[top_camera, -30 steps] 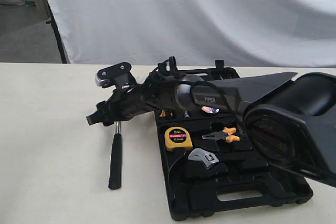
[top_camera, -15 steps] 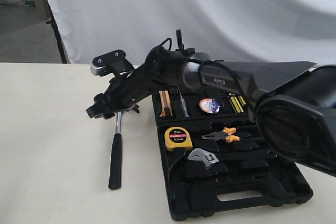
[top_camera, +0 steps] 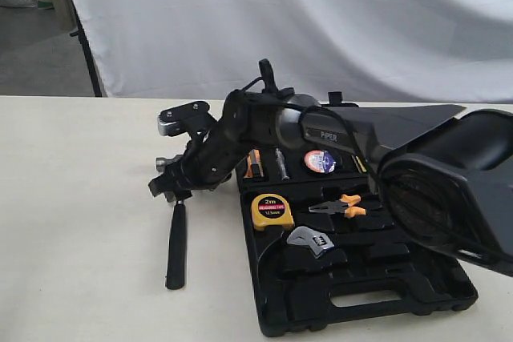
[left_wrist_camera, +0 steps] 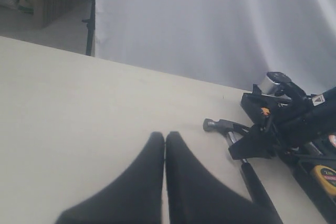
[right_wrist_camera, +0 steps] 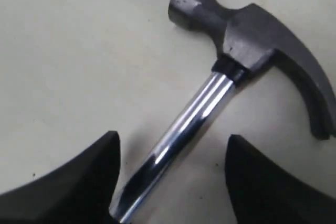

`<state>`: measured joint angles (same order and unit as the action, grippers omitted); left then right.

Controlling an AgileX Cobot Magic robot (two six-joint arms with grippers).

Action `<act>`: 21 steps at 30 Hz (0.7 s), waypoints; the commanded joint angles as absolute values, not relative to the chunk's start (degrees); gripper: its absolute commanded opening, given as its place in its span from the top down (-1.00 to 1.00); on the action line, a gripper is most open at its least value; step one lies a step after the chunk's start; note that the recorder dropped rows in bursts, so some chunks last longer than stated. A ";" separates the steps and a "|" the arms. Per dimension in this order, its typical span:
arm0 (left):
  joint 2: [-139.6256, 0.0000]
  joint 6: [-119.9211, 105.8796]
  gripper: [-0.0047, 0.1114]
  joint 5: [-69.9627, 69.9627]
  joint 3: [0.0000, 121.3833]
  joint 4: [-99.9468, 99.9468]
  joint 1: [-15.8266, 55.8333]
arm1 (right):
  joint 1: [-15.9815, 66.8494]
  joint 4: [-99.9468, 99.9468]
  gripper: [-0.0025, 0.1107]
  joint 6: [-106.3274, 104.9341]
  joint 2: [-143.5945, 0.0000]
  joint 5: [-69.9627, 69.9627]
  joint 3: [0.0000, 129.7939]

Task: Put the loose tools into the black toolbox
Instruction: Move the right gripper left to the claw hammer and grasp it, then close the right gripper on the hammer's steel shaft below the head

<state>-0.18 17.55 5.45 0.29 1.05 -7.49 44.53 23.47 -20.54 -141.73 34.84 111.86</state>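
Right wrist view close over hammer (right_wrist_camera: 231, 61)

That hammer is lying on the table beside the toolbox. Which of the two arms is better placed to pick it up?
Right. The right gripper hangs open, its fingers either side of the steel neck of the hammer. The left gripper is shut and sits apart from it, over the table.

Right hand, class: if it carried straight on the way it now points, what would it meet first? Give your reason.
Most likely the steel neck of the claw hammer. In the right wrist view the neck lies in the gap of the open right hand, on the table. How far off it is cannot be told.
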 commanded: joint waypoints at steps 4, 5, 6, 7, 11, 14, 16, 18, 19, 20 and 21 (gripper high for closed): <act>0.00 17.82 0.91 5.03 0.44 1.30 -8.94 | 47.71 17.56 -0.05 -19.29 -143.70 31.90 111.88; 0.00 17.82 0.91 5.03 0.44 1.30 -8.94 | 47.71 17.41 -0.05 -20.13 -143.70 32.56 111.88; 0.00 17.82 0.91 5.03 0.44 1.30 -8.94 | 47.71 17.41 -0.05 -21.46 -143.60 34.16 111.88; 0.00 17.82 0.91 5.03 0.44 1.30 -8.94 | 47.71 17.41 -0.05 -21.46 -143.60 35.32 111.88; 0.00 17.82 0.91 5.03 0.44 1.30 -8.94 | 48.08 17.41 -0.05 -21.46 -143.60 40.70 111.88; 0.00 17.82 0.91 5.03 0.44 1.30 -8.94 | 48.69 17.53 0.06 -21.61 -143.60 44.19 111.88; 0.00 17.82 0.91 5.03 0.44 1.30 -8.94 | 49.13 17.53 0.25 -21.80 -143.60 45.56 111.88; 0.00 17.82 0.91 5.03 0.44 1.30 -8.94 | 49.39 17.53 0.45 -21.80 -143.60 46.06 111.88; 0.00 17.82 0.91 5.03 0.44 1.30 -8.94 | 49.64 17.53 0.56 -21.80 -143.60 46.42 111.88; 0.00 17.82 0.91 5.03 0.44 1.30 -8.94 | 49.96 17.53 0.66 -21.80 -143.60 46.49 111.88; 0.00 17.82 0.91 5.03 0.44 1.30 -8.94 | 50.18 17.53 0.76 -21.80 -143.60 46.84 111.88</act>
